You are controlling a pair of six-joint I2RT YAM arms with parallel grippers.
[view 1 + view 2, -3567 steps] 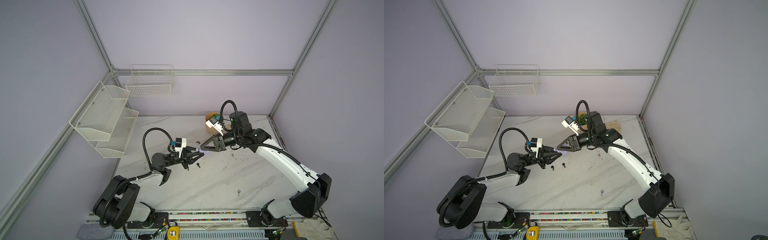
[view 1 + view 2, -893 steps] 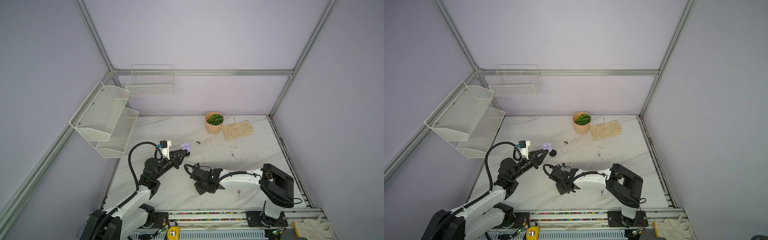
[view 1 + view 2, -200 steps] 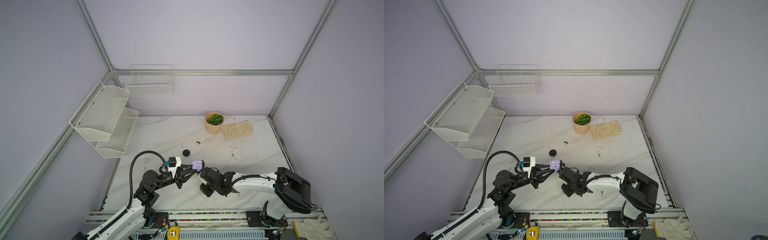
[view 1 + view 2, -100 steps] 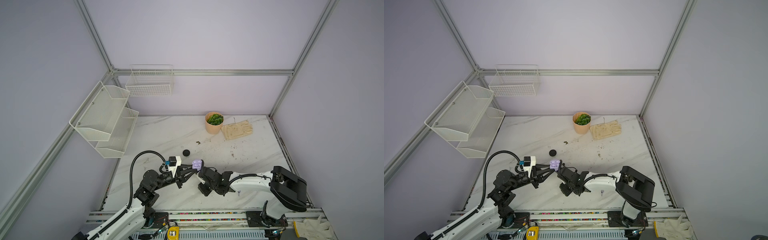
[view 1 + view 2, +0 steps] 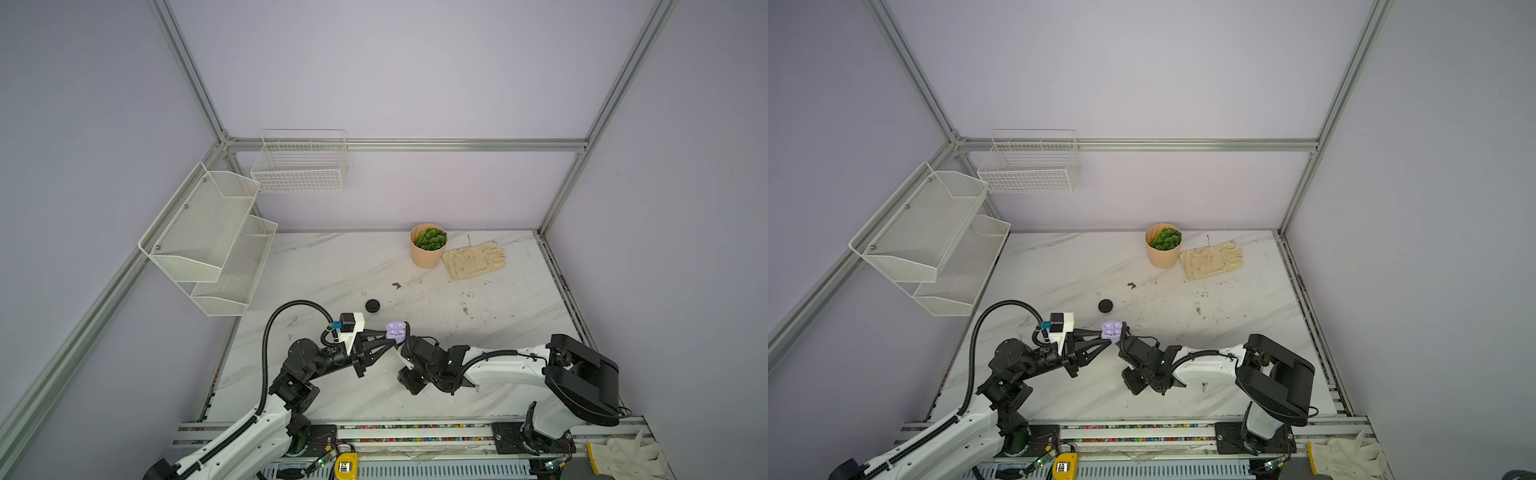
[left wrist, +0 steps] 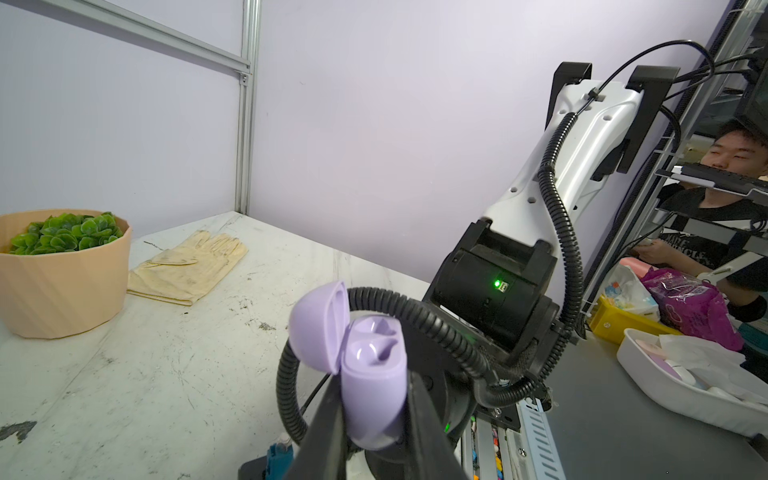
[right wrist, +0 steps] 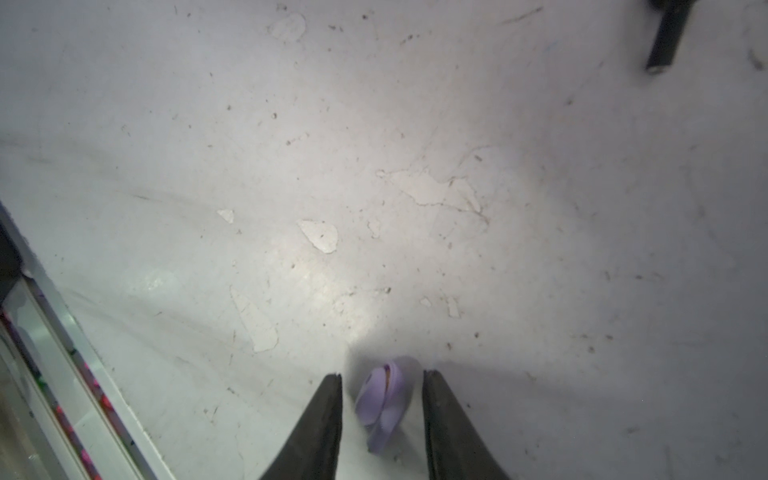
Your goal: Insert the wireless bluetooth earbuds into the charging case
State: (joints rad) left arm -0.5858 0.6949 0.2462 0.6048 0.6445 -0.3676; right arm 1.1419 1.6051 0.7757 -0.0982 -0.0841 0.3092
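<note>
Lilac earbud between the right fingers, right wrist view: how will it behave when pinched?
The lilac earbud looks small beside the fingers, so it is probably very light. Its rounded, smooth-looking shell may slip out of the right gripper, whose fingers stand apart on either side. Seemingly loose on the table, it could roll or spin if one finger touches first.

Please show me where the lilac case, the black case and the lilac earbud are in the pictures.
lilac case (image 6: 374,397), left wrist view, on its body below the open lid.
black case (image 5: 372,306), a top view, on its top.
lilac earbud (image 7: 383,398), right wrist view, on its rounded body.
</note>
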